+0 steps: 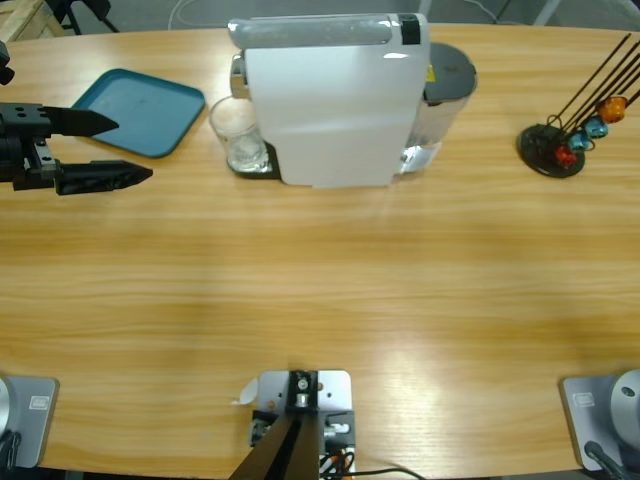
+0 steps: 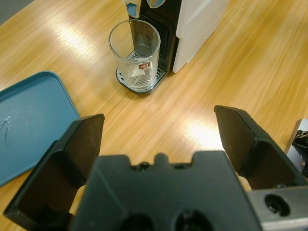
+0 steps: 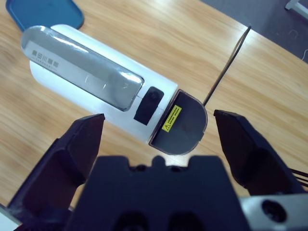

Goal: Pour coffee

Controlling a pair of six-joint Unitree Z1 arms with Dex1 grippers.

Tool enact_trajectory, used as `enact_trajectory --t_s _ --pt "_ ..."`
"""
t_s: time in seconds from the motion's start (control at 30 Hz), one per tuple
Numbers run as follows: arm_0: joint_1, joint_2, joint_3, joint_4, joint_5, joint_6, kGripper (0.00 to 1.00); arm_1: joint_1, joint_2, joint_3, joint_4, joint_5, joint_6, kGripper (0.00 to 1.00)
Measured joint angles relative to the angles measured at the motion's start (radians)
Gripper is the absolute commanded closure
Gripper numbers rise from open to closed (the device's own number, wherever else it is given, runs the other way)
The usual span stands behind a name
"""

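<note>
My left fingers (image 1: 100,150) are spread above the surface (image 1: 320,290), aimed at the empty glass (image 2: 134,53) under the coffee machine (image 1: 330,100) spout; my right fingers (image 3: 159,139), spread too, hover off to its side, so I should approach slowly and level.

The coffee machine (image 1: 330,100) is a white, boxy unit with a silver-grey lid on top and a dark grey water tank (image 1: 448,75) at its rear, standing upright near the table's far edge. A clear, empty glass (image 1: 238,135) stands upright on the machine's black drip tray (image 2: 139,82), directly under the spout at the machine's front. The glass bears a small red mark low on its wall.
</note>
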Motion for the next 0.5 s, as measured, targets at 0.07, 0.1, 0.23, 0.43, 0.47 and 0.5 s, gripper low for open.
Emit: enact_trajectory --t_s 0.07,0.1,0.23,0.43,0.47,0.5 --pt "0.0 -0.006 0.002 0.0 0.0 0.0 0.0 0.003 -0.002 0.0 0.009 0.0 0.0 0.0" --pt "0.0 -0.009 0.004 0.0 0.0 0.0 0.0 0.004 -0.003 0.0 0.013 0.0 0.0 0.0" --pt "0.0 -0.019 0.012 0.0 0.0 0.0 0.0 0.005 -0.016 0.0 0.022 0.0 0.0 0.0" --pt "0.0 -0.017 0.015 -0.004 0.0 0.0 0.0 0.017 -0.081 0.006 0.059 0.0 0.005 0.0" --pt "0.0 -0.016 0.015 -0.006 0.0 0.0 0.0 0.021 -0.101 0.02 0.063 0.0 0.005 0.0" --pt "0.0 -0.016 0.015 -0.007 0.0 0.0 0.0 0.024 -0.123 0.039 0.062 0.0 0.005 0.0"
